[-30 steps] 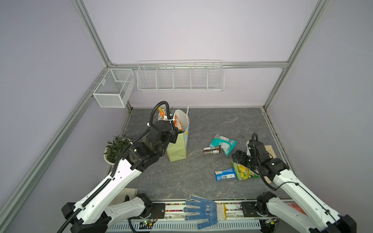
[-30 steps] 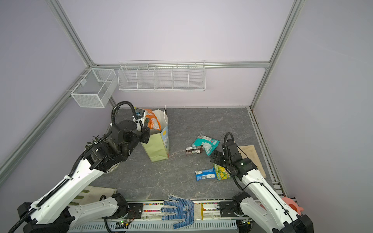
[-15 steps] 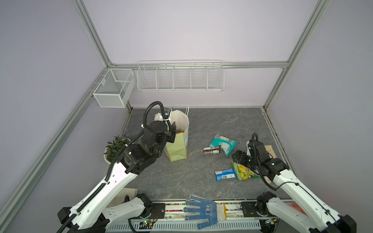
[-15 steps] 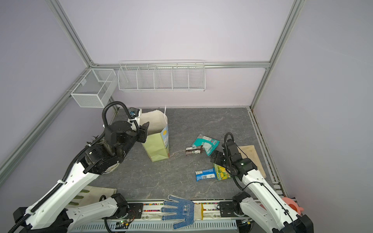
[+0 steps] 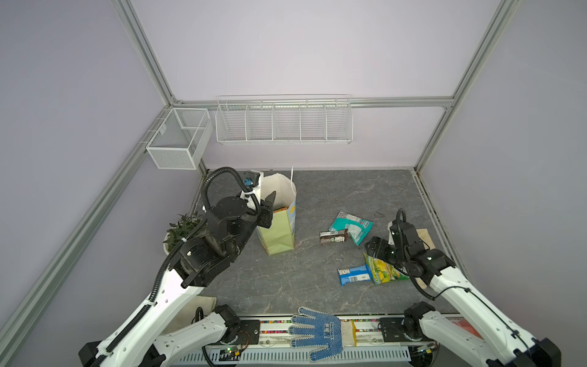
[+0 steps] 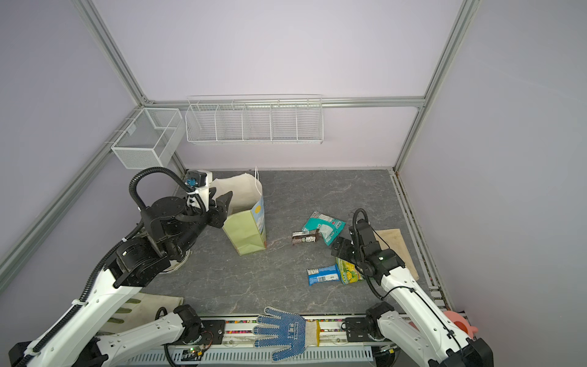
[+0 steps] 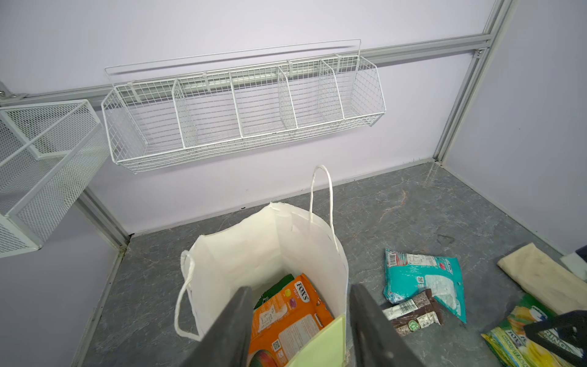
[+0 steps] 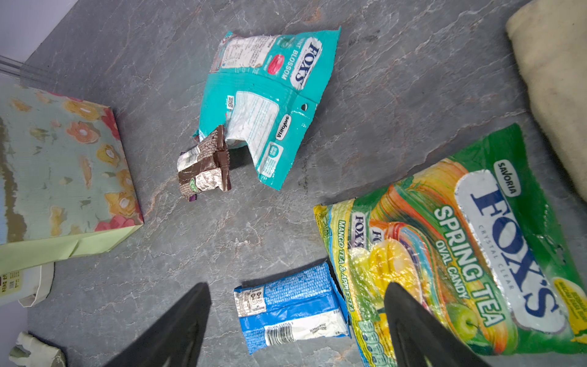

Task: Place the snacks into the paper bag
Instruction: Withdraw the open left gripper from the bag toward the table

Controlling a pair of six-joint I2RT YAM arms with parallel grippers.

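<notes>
The left gripper (image 7: 300,288) hangs over the mouth of the upright paper bag (image 7: 254,241), jaws parted and empty. That position looks chosen so anything let go falls inside, where an orange packet (image 7: 292,313) and a green packet (image 7: 275,285) lie. The right gripper (image 8: 297,286), spread wide and holding nothing, hangs near the blue packet (image 8: 289,313), probably to pinch it. The yellow-green packet (image 8: 460,241), teal packet (image 8: 270,95) and brown bar (image 8: 205,168) wait on the table (image 8: 222,238).

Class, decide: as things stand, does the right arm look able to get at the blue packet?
Probably yes: the right gripper hangs open near the blue packet, which lies uncovered; only the yellow-green packet abuts one end.
</notes>
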